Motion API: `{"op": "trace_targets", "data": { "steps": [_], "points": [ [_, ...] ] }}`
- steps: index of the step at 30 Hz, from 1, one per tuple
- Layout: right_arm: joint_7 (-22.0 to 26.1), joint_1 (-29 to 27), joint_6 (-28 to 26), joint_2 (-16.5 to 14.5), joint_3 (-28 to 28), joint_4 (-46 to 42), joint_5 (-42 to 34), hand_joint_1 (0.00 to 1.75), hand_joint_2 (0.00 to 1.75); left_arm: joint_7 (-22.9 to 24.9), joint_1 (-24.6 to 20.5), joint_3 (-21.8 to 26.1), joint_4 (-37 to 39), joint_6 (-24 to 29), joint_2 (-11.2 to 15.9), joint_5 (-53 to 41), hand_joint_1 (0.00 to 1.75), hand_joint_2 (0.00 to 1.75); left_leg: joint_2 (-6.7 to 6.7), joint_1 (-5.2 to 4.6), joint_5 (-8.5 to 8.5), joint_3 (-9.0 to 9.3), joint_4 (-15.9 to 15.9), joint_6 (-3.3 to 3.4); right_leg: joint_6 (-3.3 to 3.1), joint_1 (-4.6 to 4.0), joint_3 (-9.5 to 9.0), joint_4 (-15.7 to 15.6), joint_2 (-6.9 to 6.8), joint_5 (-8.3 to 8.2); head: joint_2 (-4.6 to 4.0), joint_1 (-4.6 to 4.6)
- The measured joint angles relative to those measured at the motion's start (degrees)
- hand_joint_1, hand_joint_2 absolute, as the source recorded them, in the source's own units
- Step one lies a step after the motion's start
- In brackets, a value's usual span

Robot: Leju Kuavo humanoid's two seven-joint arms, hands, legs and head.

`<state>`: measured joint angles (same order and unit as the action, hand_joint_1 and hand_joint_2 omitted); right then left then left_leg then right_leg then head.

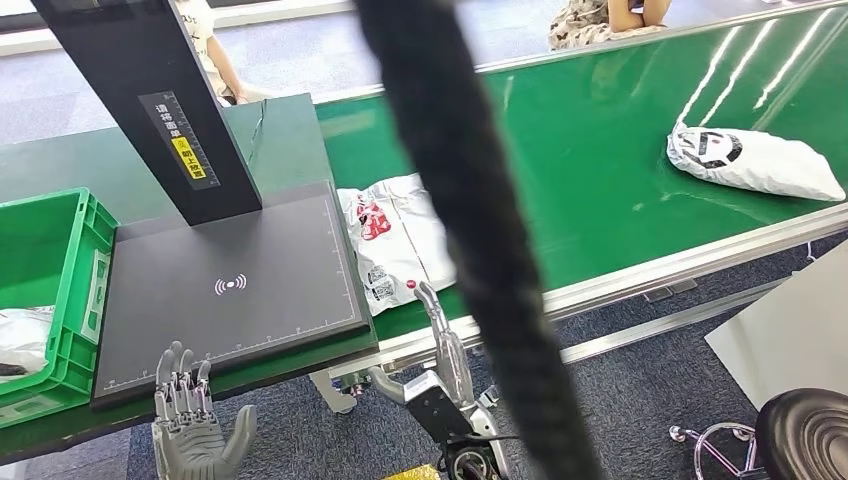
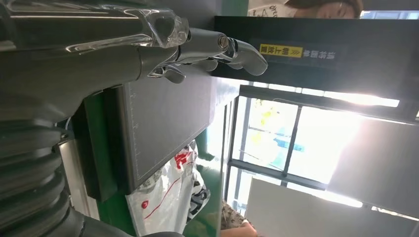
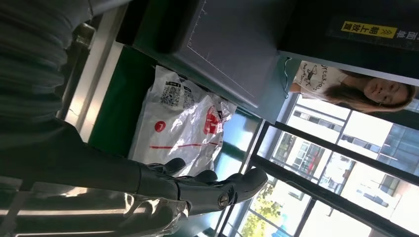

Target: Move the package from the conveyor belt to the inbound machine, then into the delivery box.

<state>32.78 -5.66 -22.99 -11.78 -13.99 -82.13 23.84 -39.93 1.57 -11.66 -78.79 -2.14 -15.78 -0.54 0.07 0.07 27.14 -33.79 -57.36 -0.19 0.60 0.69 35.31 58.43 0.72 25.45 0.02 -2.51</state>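
Black cable [image 1: 470, 230] hides package [image 1: 390, 240] edge.

The dark scanner pad [image 1: 235, 285] of the inbound machine has a bare flat top, but its black post [image 1: 150, 100] stands at the far side and blocks that way. The white package [image 1: 395, 240] lies just beside the pad on the green conveyor belt [image 1: 600, 150]. A thick black cable [image 1: 470, 220] hangs across the middle. The green delivery box [image 1: 75, 290] is open on top.
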Motion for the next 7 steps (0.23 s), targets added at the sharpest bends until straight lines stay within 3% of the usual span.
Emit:
{"op": "trace_targets", "data": {
  "steps": [7],
  "points": [
    [-4.57,14.55,1.89,5.66,0.62,9.01,2.71,0.0,1.75,-0.04,-0.87,0.01,2.42,-1.31,-0.11,-0.07,0.0,1.75,0.02,-0.01,-0.08,0.11,-0.03,0.08,0.05,0.05,-0.13,0.0,0.01,-0.1,0.0,0.0]
  ]
}}
